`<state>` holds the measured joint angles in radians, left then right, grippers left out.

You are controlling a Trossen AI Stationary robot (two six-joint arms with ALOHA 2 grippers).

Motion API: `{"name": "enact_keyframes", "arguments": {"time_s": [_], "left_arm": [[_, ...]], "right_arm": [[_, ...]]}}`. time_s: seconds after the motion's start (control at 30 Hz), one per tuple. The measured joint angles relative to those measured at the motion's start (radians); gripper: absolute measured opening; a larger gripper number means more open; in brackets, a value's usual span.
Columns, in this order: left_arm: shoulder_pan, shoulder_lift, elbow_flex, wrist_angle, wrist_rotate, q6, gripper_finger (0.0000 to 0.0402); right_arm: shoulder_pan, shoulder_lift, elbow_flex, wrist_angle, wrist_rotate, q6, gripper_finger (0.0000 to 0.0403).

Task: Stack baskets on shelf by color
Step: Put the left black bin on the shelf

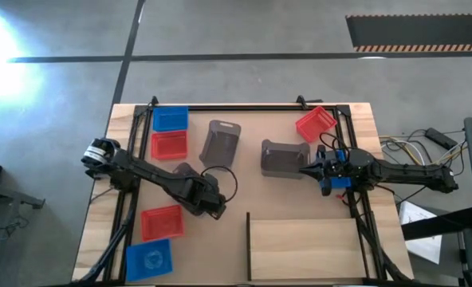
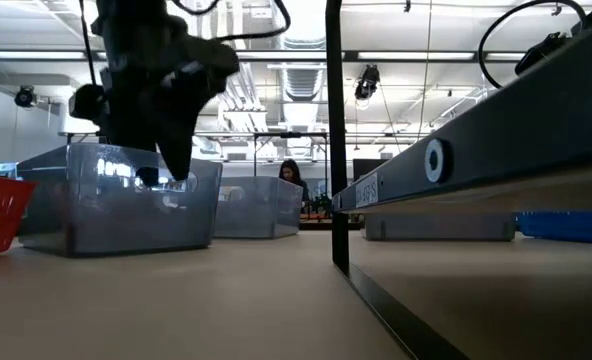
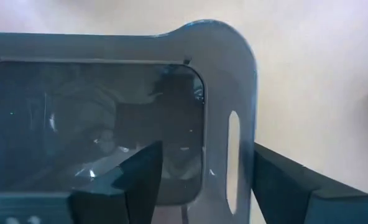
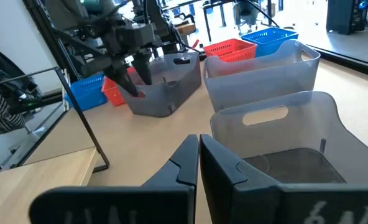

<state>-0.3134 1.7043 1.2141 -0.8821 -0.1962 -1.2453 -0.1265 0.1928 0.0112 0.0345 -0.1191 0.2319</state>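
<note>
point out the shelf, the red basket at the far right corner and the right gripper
shelf (image 1: pixel 300 247), high view, bare plywood panel
red basket (image 1: pixel 315 123), high view, its middle
right gripper (image 1: pixel 304 169), high view, between its fingertips

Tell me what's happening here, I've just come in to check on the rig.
The left pincer is open, its fingers astride a wall of one grey basket on the table. The right pincer is shut and empty, just before another grey basket. Red baskets and blue baskets lie scattered; none is on the shelf.
</note>
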Motion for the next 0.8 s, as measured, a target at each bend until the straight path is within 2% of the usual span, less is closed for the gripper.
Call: {"name": "enact_keyframes", "arguments": {"time_s": [0.17,0.47,0.63,0.8], "left_arm": [[0.0,0.063,0.0,0.048,0.004,0.013,0.0159],[-0.005,0.118,0.053,0.045,0.006,0.106,0.0012],[-0.024,0.114,0.16,0.019,0.008,0.186,0.0002],[-0.059,0.112,0.318,-0.106,0.003,0.255,0.0001]], "right_arm": [[0.0,0.0,0.0,0.0,0.0,0.0,0.0009],[0.0,0.0,0.0,0.0,0.0,0.0,0.0009],[0.0,0.0,0.0,0.0,0.0,0.0,0.0009],[0.0,0.0,0.0,0.0,0.0,0.0,0.0009]]}}
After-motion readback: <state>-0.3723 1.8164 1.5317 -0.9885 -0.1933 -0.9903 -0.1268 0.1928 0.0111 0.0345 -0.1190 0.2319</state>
